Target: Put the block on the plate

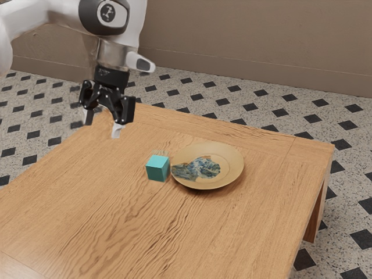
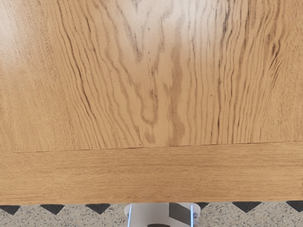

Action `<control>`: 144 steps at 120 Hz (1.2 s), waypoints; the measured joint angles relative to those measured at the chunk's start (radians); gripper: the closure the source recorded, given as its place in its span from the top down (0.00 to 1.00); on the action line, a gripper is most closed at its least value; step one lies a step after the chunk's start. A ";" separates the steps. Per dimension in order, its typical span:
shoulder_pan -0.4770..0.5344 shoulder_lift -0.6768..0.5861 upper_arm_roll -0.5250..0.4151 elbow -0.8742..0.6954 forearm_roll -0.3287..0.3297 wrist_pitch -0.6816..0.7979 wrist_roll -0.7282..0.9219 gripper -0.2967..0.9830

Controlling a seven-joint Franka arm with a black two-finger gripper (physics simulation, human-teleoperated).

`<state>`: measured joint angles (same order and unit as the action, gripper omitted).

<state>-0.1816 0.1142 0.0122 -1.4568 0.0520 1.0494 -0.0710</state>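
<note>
My gripper (image 1: 102, 127) hangs in the air above the table's far left part in the exterior view, its two fingers spread apart with nothing between them. The teal block (image 1: 157, 168) rests on the wood, toward the exterior view's right from the gripper and lower down. Close beside the block, on its right in the exterior view, lies the round tan plate (image 1: 231, 168) with a blue-grey pattern. The wrist view looks down on bare wood grain and the table's edge.
The wooden table (image 1: 110, 215) (image 2: 151, 175) ends at an edge near the arm, with black-and-white patterned floor (image 2: 246, 215) beyond. A pale grey object (image 2: 149, 215) stands past that edge. A brown wall (image 1: 250, 40) rises behind.
</note>
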 joint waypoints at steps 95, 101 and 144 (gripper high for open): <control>0.057 0.481 0.122 -0.013 -0.138 0.875 0.011 0.77; 0.056 0.477 0.129 -0.033 -0.141 0.900 0.001 0.77; 0.057 0.472 0.135 -0.071 -0.144 0.978 -0.082 0.77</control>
<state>-0.1244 0.5864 0.1472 -1.5281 -0.0916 2.0275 -0.1533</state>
